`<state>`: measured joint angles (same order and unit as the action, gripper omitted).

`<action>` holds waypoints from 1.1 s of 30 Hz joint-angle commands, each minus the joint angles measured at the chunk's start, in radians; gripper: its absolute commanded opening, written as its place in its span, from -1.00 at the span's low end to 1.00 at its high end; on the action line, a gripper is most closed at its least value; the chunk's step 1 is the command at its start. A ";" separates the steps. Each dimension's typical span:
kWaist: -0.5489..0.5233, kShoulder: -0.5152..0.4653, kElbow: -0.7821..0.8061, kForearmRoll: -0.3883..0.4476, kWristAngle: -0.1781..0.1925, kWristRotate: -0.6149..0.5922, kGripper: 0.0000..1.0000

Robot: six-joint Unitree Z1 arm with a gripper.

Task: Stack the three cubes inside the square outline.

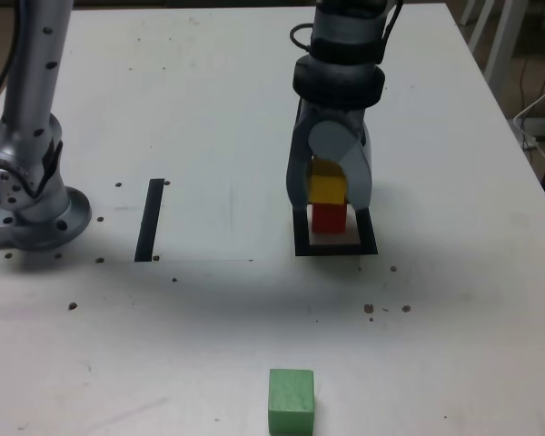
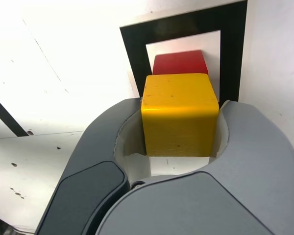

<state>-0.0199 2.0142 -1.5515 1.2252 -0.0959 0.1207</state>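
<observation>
Wrist view: your end effector (image 2: 181,161) is clamped on the yellow cube (image 2: 180,113), sitting on or just above the red cube (image 2: 179,62) inside the outline (image 2: 135,46). Step: second cube placement. Green cube (image 1: 291,401) waits on the near surface (image 1: 209,109). Next, I judge: square up, release, then fetch green.

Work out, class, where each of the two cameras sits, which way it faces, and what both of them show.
Exterior view: off the arm, high, looking down over the table; arm base and gripper show.
Wrist view: on the wrist, looking past the jaws at the yellow cube.
Shared: yellow cube, red cube, square outline.
</observation>
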 commanded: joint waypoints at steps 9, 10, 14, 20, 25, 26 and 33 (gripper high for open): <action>-0.009 -0.004 0.003 -0.006 -0.007 0.002 -0.33; -0.009 -0.004 0.004 -0.007 -0.007 0.002 -0.26; -0.009 -0.003 0.010 -0.019 -0.010 0.010 0.30; -0.009 -0.003 0.027 -0.039 -0.019 0.023 0.72; -0.009 -0.004 0.036 -0.043 -0.019 0.023 0.73; -0.008 -0.005 0.038 -0.043 -0.019 0.023 0.73; -0.008 -0.058 0.069 -0.056 0.006 0.003 0.84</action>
<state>-0.0282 1.9888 -1.4964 1.1737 -0.1052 0.1372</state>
